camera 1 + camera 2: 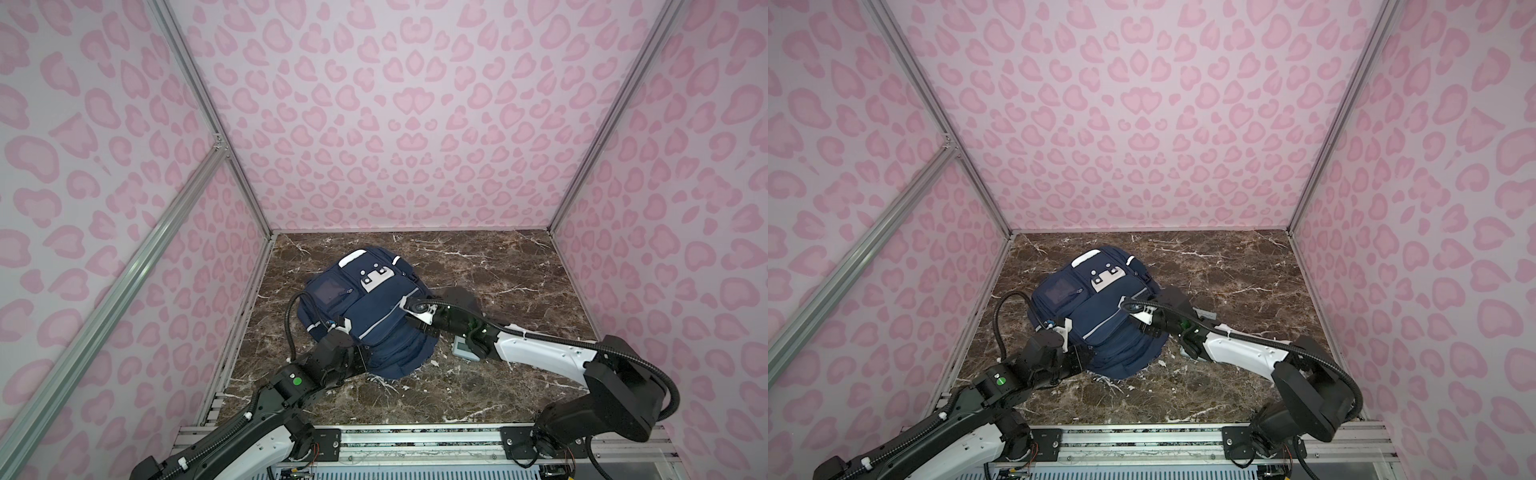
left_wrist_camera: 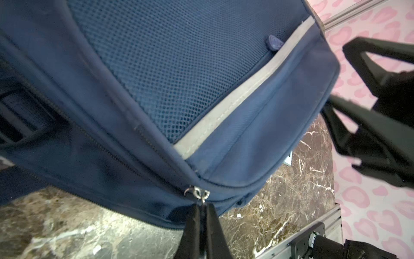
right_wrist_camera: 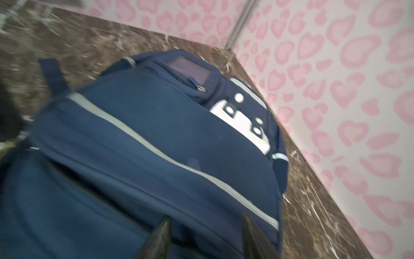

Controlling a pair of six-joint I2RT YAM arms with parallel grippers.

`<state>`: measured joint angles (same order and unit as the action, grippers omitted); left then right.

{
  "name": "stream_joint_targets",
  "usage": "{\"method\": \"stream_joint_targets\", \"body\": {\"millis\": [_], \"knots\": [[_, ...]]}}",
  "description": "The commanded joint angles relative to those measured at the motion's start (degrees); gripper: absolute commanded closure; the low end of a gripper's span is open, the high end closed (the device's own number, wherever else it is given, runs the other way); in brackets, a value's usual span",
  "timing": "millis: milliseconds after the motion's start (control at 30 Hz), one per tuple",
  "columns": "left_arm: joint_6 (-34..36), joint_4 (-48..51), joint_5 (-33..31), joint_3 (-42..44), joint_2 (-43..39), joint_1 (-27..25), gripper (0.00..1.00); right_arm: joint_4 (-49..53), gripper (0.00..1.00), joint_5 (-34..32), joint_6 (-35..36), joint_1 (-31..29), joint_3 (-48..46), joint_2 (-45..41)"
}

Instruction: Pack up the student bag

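The student bag (image 1: 376,316) is lying left of centre in a top view, lengthwise toward the frame's top. The left gripper (image 2: 202,207) is pinching the zipper pull (image 2: 198,193) at its lower-left edge. The right gripper (image 3: 206,220) is hovering over it, jaws parted and empty.

student bag (image 1: 365,316) lies front-up on the marble desk (image 1: 519,266), at 9 o'clock of centre, with its white patch (image 1: 376,279) end toward 12. left gripper (image 1: 359,357) touches the bag's 7 o'clock edge; jaws not readable. right gripper (image 1: 411,313) is over the bag's 3 o'clock side. grey flat item (image 1: 461,347) sits at the bag's 4 o'clock, partly under the right arm (image 1: 540,351).
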<state>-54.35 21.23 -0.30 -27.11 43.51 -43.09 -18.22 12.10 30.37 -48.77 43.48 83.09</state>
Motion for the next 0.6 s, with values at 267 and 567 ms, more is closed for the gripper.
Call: {"method": "stream_joint_targets", "body": {"millis": [267, 567], "knots": [[-0.8, -3.2, -0.3, -2.0, 1.2, -2.0, 0.97, -4.8, 0.64, -7.7, 1.9, -10.9, 2.3, 6.7], [4.2, 4.3, -3.3, -3.2, -1.2, 3.3, 0.97, 1.6, 1.00, -10.1, 6.7, -9.3, 1.1, 6.3]]}}
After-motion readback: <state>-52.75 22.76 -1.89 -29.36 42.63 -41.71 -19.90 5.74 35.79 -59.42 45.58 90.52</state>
